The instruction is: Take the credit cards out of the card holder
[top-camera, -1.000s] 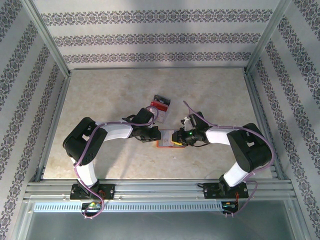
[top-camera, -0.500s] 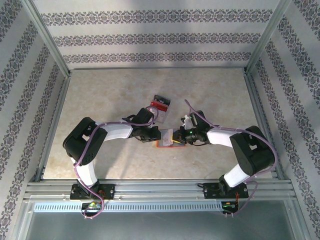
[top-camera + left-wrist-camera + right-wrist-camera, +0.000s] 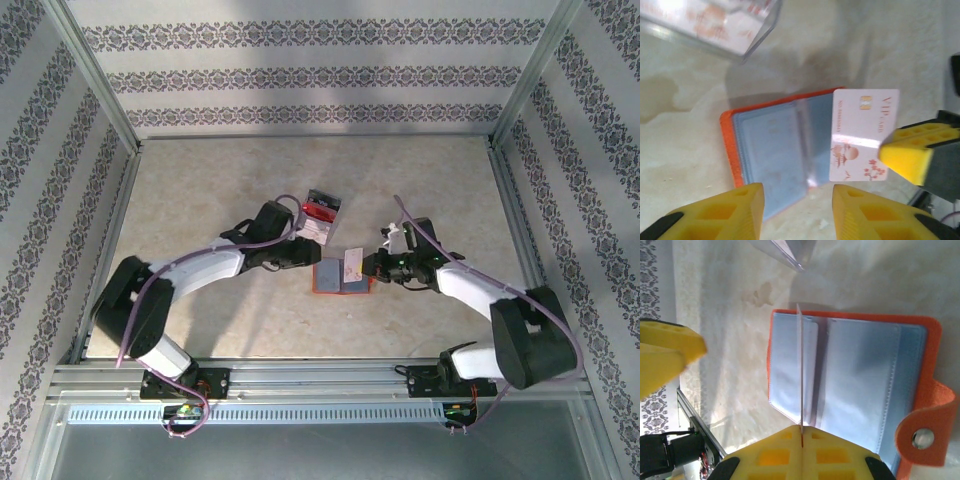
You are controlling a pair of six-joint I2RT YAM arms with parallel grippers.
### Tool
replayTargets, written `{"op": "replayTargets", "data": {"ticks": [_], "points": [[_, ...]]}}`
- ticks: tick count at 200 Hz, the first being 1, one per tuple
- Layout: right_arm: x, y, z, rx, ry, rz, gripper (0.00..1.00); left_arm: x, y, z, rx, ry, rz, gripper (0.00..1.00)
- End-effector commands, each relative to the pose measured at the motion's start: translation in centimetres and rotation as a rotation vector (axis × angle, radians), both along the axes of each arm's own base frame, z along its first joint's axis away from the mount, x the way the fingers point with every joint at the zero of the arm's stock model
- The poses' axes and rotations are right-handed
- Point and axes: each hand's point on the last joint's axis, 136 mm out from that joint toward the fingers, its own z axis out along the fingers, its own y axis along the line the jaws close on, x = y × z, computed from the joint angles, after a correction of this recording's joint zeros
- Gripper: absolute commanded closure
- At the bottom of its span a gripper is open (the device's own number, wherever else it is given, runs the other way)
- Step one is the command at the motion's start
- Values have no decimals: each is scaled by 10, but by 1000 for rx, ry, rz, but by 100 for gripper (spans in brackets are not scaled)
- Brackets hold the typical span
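The marbled beige table (image 3: 200, 190) is sitting inside an aluminium frame, with patterned wallpaper running along the walls. In the top view the card holder (image 3: 338, 279) is lying open and flat near the middle of the table, between the two arms. The left gripper (image 3: 307, 258) is hovering just beside its left edge, and the right gripper (image 3: 369, 266) is reaching in from the other side, lifting a pale credit card (image 3: 352, 264) over the holder's right half. A clear plastic box (image 3: 321, 209) with red contents is resting farther back.

In the left wrist view the left gripper's yellow fingers (image 3: 747, 210) are standing apart with nothing between them, just past the holder's near edge. The holder is showing its orange rim and grey-blue pockets. The white card is hanging over the right pocket, with a yellow finger of the right gripper pinching its lower right corner.

In the right wrist view the right gripper's fingers (image 3: 840, 455) are pressing together on the card, which is showing edge-on and upright above the left pocket. The holder's snap tab (image 3: 924, 432) is lying at the lower right.
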Motion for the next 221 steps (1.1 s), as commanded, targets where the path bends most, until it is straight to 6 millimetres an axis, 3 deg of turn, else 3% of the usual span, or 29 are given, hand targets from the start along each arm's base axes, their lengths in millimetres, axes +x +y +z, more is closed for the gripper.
{"op": "replayTargets", "data": {"ticks": [1,31,65,128,146,221], "points": [[0,-5,24,-25,-112,49,100,0,18,28,8,-93,-4,57],[0,-5,63,-55,-282,136,100,-4,32,74,-54,-268,-45,50],[-5,-2,101,-117,-498,257,100,-23,36,125,-99,-541,-189,38],[-27,12,147,-277,-825,527,100,-85,27,197,-181,-1103,-558,14],[-34,17,152,-339,-881,618,100,-95,23,203,-190,-1160,-649,14],[-62,46,168,-399,-979,907,100,-97,13,199,-137,-1212,-825,24]]}}
